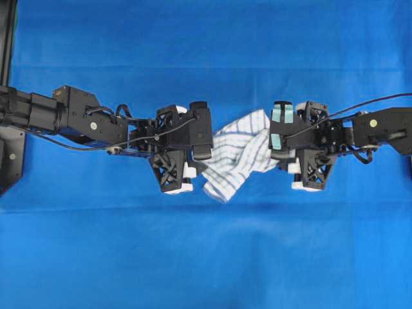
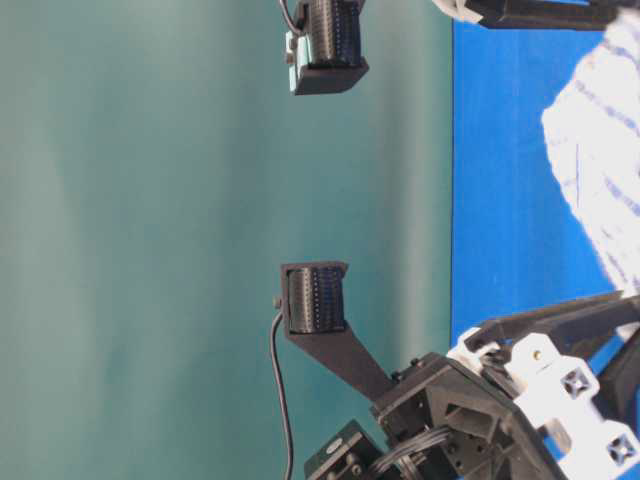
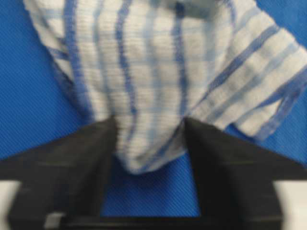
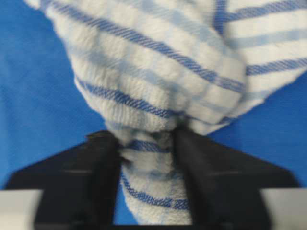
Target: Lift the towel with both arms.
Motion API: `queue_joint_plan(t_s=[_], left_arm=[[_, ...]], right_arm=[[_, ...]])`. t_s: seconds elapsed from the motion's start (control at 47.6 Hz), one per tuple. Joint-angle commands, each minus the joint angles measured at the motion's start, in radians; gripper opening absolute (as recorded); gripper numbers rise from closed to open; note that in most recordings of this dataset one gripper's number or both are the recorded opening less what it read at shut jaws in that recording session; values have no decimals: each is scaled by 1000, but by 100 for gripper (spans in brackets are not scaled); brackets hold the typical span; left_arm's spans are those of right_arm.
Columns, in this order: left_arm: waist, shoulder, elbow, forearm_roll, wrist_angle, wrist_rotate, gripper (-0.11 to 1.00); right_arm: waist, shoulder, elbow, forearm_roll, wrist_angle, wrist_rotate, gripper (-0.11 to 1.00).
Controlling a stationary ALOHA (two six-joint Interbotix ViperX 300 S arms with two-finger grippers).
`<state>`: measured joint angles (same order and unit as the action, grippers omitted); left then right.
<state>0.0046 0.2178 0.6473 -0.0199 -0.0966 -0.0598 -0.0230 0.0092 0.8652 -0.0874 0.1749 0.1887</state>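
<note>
The towel, white with blue checked stripes, lies bunched and twisted on the blue table cover between the two arms. My left gripper meets its left end. In the left wrist view the fingers press a hanging fold of the towel from both sides, the gripper shut on it. My right gripper, with teal tape on its block, holds the right end. In the right wrist view the gripper pinches a thick gathered roll of the towel. The table-level view shows the towel at its right edge.
The blue table cover spreads all round the towel. A black stand is at the left edge behind the left arm. A black cable runs along the right arm.
</note>
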Motion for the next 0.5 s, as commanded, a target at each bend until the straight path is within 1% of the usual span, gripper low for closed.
queue_joint_plan(t_s=[0.0, 0.042, 0.063, 0.084, 0.126, 0.336, 0.483], left_arm=[[-2, -15, -6, -3, -2, 3, 30], [-2, -15, -6, -3, -2, 3, 18], [0, -15, -6, -3, 0, 3, 14], [-2, -17, -6, -3, 0, 3, 10], [-2, -17, -6, -3, 0, 3, 5], [0, -44, -18, -3, 34, 0, 5], [3, -114, -48, -3, 120, -9, 5]], right_arm=[[3, 2, -12, 2, -11, 0, 36], [5, 2, -11, 2, -11, 0, 23], [3, 2, -11, 2, -11, 0, 18], [3, 2, -11, 2, -11, 0, 15], [3, -2, -11, 2, -11, 0, 15], [3, -25, -18, 2, -6, 0, 15], [3, -83, -38, 3, 26, 0, 15]])
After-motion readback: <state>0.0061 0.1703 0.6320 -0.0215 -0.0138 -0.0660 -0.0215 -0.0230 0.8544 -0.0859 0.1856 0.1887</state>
